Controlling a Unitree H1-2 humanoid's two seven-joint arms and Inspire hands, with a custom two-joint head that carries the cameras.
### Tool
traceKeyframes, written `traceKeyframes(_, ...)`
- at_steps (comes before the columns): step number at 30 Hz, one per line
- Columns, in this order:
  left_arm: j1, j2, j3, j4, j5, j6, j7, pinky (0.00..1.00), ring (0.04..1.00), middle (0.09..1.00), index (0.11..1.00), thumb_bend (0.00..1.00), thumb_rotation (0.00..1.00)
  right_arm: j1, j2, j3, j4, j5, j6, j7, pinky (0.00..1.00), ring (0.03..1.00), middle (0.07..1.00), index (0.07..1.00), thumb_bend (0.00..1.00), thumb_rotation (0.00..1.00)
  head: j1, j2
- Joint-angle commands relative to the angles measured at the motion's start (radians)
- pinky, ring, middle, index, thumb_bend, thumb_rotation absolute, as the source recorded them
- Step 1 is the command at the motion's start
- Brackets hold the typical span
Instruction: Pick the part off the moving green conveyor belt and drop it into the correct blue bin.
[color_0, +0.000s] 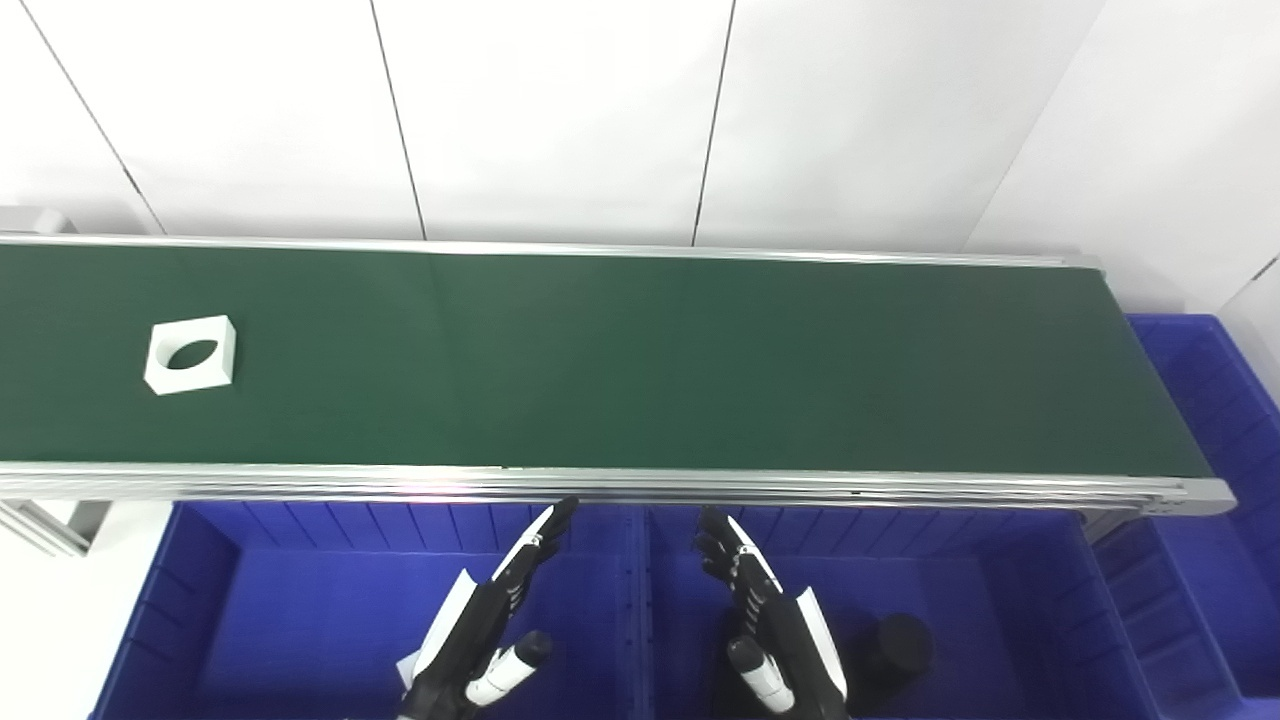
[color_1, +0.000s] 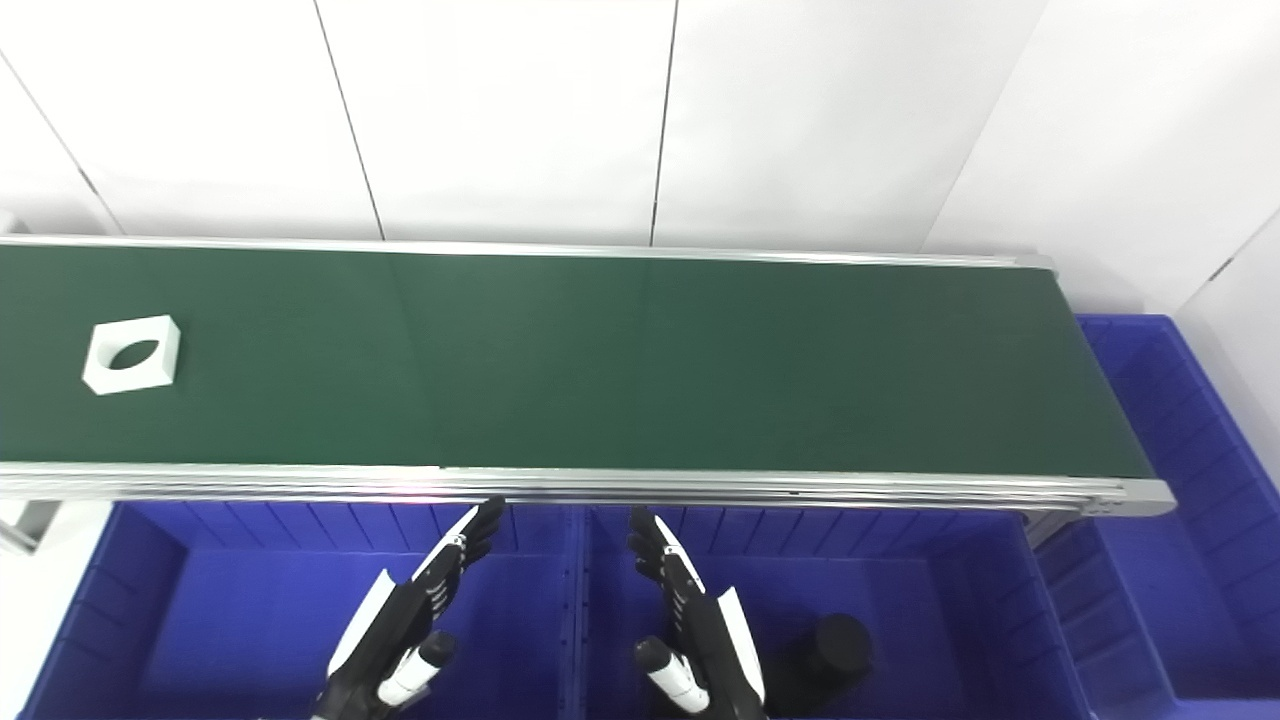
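A white square part with a round hole (color_0: 190, 354) lies flat on the green conveyor belt (color_0: 640, 360) near its left end. Both hands hover low over the blue bins, in front of the belt's near rail. My left hand (color_0: 492, 620) is open, fingers straight and pointing up toward the belt, over the left bin (color_0: 300, 610). Over the middle bin (color_0: 1000, 600) my right hand (color_0: 765, 615) is open in the same pose. Neither hand holds anything. The part is far to the left of both.
A black cylinder (color_0: 898, 648) lies in the middle bin, right of my right hand. A third blue bin (color_0: 1215, 420) stands past the belt's right end. The aluminium rail (color_0: 640, 485) runs between hands and belt. White wall panels stand behind.
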Motion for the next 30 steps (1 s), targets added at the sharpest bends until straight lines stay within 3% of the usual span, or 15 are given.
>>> traceKeyframes(1, -0.005, 0.003, 0.002, -0.026, -0.004, -0.034, 0.01, 0.96, 0.975, 0.982, 0.954, 0.82, 0.96, -0.002, 0.005, 0.003, -0.02, 0.002, -0.052, -0.009, 0.88, 0.913, 0.938, 0.939, 0.98, 0.94, 0.001, 0.0)
traceKeyframes(9, -0.005, 0.004, 0.004, -0.027, -0.01, -0.034, 0.003, 0.96, 0.976, 0.982, 0.953, 0.82, 0.96, -0.003, 0.006, 0.004, -0.02, -0.004, -0.052, -0.017, 0.88, 0.909, 0.934, 0.937, 0.98, 0.94, 0.0, 0.001)
traceKeyframes(16, -0.01, -0.003, -0.003, -0.012, 0.002, -0.034, 0.015, 0.95, 0.971, 0.979, 0.954, 0.83, 0.96, -0.005, 0.001, 0.003, -0.009, 0.002, -0.052, -0.019, 0.88, 0.907, 0.933, 0.938, 0.99, 0.94, 0.034, -0.021)
traceKeyframes(18, -0.01, -0.006, -0.007, -0.005, 0.013, -0.034, 0.026, 0.9, 0.958, 0.971, 0.948, 0.83, 0.96, -0.005, -0.003, 0.004, -0.003, 0.002, -0.052, -0.021, 0.88, 0.906, 0.934, 0.941, 0.99, 0.95, 0.051, -0.046)
traceKeyframes(23, -0.016, -0.007, -0.034, 0.033, 0.025, -0.034, 0.06, 0.91, 0.955, 0.969, 0.94, 0.84, 0.96, -0.005, -0.015, 0.005, 0.029, 0.012, -0.052, -0.016, 0.88, 0.909, 0.942, 0.954, 1.0, 0.96, 0.098, -0.135)
traceKeyframes(30, -0.035, -0.013, -0.059, 0.075, 0.015, -0.034, 0.08, 0.9, 0.938, 0.945, 0.911, 0.84, 0.89, -0.02, -0.021, -0.004, 0.076, 0.041, -0.052, -0.006, 0.9, 0.911, 0.936, 0.947, 1.0, 0.92, 0.186, -0.176)
